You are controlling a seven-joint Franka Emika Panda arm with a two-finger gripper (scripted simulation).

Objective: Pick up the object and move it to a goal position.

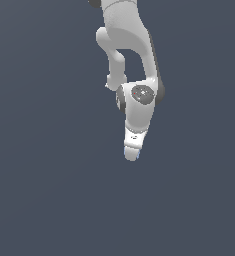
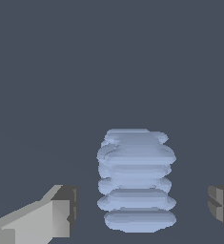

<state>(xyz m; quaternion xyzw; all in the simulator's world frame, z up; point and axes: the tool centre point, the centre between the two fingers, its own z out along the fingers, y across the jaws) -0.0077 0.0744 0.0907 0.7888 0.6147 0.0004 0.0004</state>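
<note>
In the wrist view the pale blue lumpy object (image 2: 136, 180) lies on the dark grey floor, between my two fingertips. One fingertip (image 2: 61, 209) stands on one side and the other fingertip (image 2: 222, 204) on the opposite side, both clear of the object with gaps. My gripper (image 2: 142, 207) is open around it. In the exterior view the white arm reaches straight down and my gripper (image 1: 132, 154) sits at the floor; only a thin blue sliver of the object (image 1: 124, 148) shows beside the hand, the rest is hidden by it.
A plain dark grey floor (image 1: 49, 190) fills both views. No other objects and no goal marker show.
</note>
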